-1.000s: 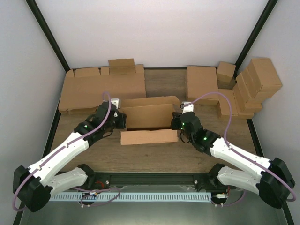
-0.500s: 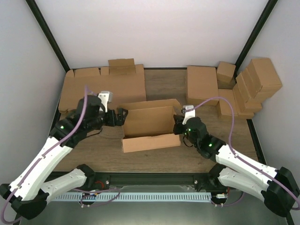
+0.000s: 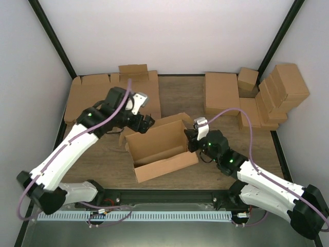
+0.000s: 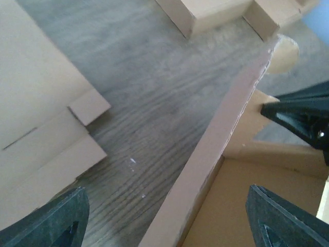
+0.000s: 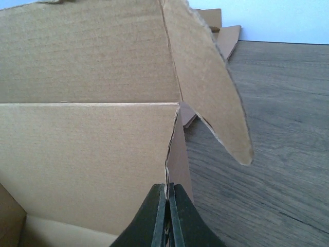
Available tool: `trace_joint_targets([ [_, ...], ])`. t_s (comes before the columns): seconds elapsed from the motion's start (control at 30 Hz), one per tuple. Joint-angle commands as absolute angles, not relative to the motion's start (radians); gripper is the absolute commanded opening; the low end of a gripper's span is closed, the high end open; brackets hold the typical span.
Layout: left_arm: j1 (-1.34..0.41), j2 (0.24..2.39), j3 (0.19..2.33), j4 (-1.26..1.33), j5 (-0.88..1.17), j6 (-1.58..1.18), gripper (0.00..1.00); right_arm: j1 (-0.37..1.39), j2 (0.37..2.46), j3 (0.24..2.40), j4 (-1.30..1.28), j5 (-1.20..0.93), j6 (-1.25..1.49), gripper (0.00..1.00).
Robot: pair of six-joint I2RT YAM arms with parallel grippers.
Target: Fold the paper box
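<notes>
**Paper box** (image 3: 157,144): brown corrugated cardboard, partly erected with its top open. It sits on the wooden table (image 3: 185,95) near the middle, between the two arms and turned at a slant to the table's edge. The near long panel leans outward. The far long panel stands taller, and a rounded tab sticks out at its right end (best seen from the right wrist).

**Left gripper** (image 3: 146,122): above the box's far left corner. Its fingers are spread wide and hold nothing. In the wrist view, the box's wall edge runs up between the two fingertips and touches neither.

**Right gripper** (image 5: 167,206): at the box's right end. Its jaws are pressed together on the thin upper edge of the short side wall, pinching the cardboard.

**Flat cardboard blanks** (image 3: 103,98): a pile at the far left of the table, just behind the left gripper.

**Finished boxes** (image 3: 280,90): smaller brown ones, stacked at the far right corner, well apart from the paper box.
</notes>
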State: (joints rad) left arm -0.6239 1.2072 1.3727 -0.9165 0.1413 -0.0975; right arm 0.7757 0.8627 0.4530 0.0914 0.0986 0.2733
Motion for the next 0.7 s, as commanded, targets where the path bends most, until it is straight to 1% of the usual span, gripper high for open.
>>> trace_joint_targets([
  [0.0, -0.632, 1.287, 1.413, -0.883, 0.303, 0.048, 0.85, 0.786, 0.869, 0.428, 0.058, 0.03, 0.242, 0.01],
  [0.07, -0.632, 1.322, 1.442, -0.889, 0.28, 0.051, 0.83, 0.786, 0.872, 0.425, 0.058, 0.022, 0.241, 0.01],
  [0.2, -0.638, 1.363, 1.443, -0.896, 0.303, 0.064, 0.73, 0.786, 0.87, 0.423, 0.054, 0.022, 0.244, 0.01],
  [0.3, -0.657, 1.382, 1.422, -0.891, 0.333, 0.064, 0.63, 0.785, 0.87, 0.428, 0.048, 0.024, 0.245, 0.02],
  [0.37, -0.673, 1.391, 1.404, -0.888, 0.332, 0.059, 0.55, 0.786, 0.871, 0.433, 0.042, 0.025, 0.249, 0.04],
  [0.5, -0.697, 1.402, 1.372, -0.885, 0.324, 0.049, 0.31, 0.786, 0.874, 0.455, -0.004, 0.054, 0.277, 0.09],
  [0.57, -0.705, 1.405, 1.361, -0.885, 0.315, 0.045, 0.21, 0.786, 0.873, 0.472, -0.033, 0.068, 0.292, 0.12],
  [0.6, -0.708, 1.407, 1.357, -0.886, 0.311, 0.043, 0.17, 0.785, 0.874, 0.483, -0.05, 0.072, 0.297, 0.15],
  [0.67, -0.714, 1.41, 1.35, -0.886, 0.305, 0.04, 0.15, 0.785, 0.876, 0.506, -0.084, 0.067, 0.302, 0.21],
])
